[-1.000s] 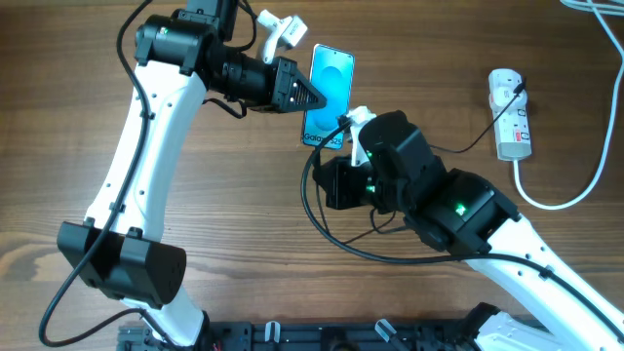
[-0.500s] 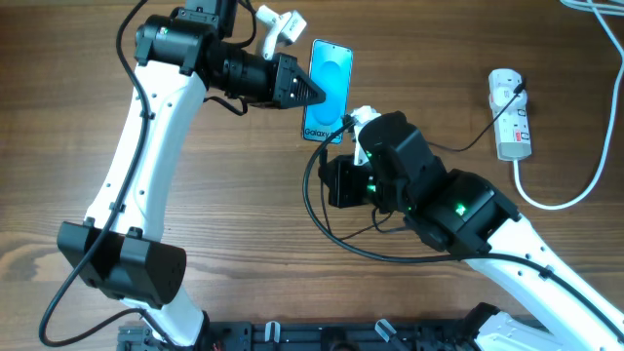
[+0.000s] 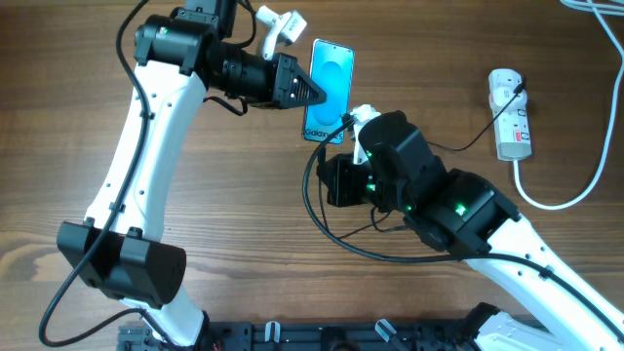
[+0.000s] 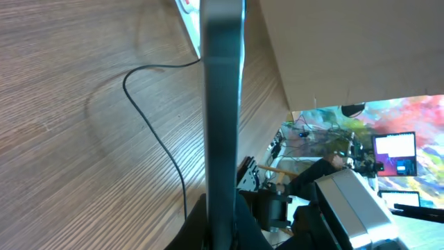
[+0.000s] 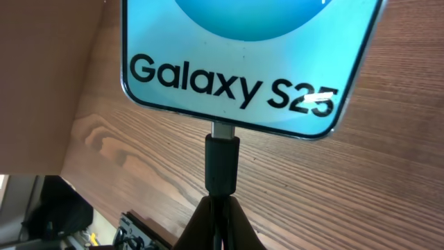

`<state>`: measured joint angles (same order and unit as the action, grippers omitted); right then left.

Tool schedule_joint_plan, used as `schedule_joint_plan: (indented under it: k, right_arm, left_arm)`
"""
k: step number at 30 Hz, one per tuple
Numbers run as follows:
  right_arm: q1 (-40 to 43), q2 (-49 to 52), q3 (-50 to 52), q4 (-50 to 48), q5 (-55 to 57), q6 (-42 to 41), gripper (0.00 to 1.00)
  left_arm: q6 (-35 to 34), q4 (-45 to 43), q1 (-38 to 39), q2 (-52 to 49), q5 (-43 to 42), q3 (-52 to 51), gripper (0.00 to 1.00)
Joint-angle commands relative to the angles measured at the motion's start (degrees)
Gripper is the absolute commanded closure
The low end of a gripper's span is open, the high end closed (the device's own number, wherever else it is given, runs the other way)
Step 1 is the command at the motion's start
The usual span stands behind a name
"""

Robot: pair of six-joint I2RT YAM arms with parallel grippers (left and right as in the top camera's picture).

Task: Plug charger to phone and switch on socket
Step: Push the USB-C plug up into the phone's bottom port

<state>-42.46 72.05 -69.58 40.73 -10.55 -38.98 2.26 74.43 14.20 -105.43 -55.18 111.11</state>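
Note:
My left gripper (image 3: 314,96) is shut on the phone (image 3: 330,88), which has a cyan screen, and holds it above the table; in the left wrist view the phone (image 4: 222,104) shows edge-on between the fingers (image 4: 220,226). My right gripper (image 5: 222,219) is shut on the charger (image 5: 222,167) just behind its connector. The connector tip sits against the port on the phone's (image 5: 243,62) bottom edge, below the "Galaxy S25" text. The thin black cable (image 3: 458,148) runs to a dark plug in the white socket (image 3: 511,115) at the right.
A thick white cord (image 3: 595,146) loops from the socket along the right edge of the table. Slack black cable (image 3: 336,234) hangs under my right arm. A black rail (image 3: 341,336) lies along the front edge.
The phone shifted slightly toward the far edge a second ago and my right gripper followed it with the connector. Little has moved in the last half second.

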Motion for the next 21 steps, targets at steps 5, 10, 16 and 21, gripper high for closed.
schedule_joint_plan:
  k: [5,10,16,21]
  right_arm:
    - [-0.04,0.37,-1.38,-0.44,-0.22,-0.46,0.96]
    - [-0.04,0.37,-1.4,-0.44,1.2,-0.61,0.96]
    - [-0.07,0.37,-1.4,-1.05,2.43,-2.03,0.96]
    - [-0.04,0.37,-1.4,-1.31,2.43,-2.12,0.96]
  left_arm:
    - [-0.15,-0.04,-0.15,1.18,-3.26,0.66,0.96]
    - [-0.13,-0.04,-0.15,1.18,-3.23,0.66,0.96]
    - [-0.11,-0.04,-0.15,1.18,-3.23,0.66,0.96]
    - [-0.11,-0.04,-0.15,1.18,-3.23,0.66,0.96]
